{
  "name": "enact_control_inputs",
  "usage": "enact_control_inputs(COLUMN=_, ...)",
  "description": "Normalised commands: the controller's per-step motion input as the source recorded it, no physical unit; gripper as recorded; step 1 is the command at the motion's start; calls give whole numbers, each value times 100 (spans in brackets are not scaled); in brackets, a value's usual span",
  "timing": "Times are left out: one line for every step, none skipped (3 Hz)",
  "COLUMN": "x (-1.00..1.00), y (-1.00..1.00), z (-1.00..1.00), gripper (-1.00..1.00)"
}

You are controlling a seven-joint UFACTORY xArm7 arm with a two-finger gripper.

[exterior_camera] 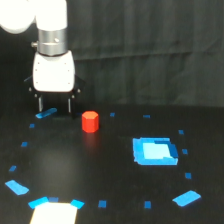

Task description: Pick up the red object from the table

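White gripper [54, 105] hangs at the exterior view's left, its two dark fingers spread apart and holding nothing, tips close above the table [100, 170]; the red object [90, 122] stands upright just to its right, apart from the fingers; further right lies a large blue patch [155, 151]. I judge the approach step is in hand; next the gripper must shift right over the cylinder, go down around it, then close.
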Motion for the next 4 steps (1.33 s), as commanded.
enact_control_inputs(x=100, y=-18, z=-48, gripper=91)
enact_control_inputs(x=100, y=-20, z=-97, gripper=100)
enact_control_inputs(x=100, y=-33, z=-100, gripper=40)
enact_control_inputs(x=-30, y=-17, z=-81, gripper=-100)
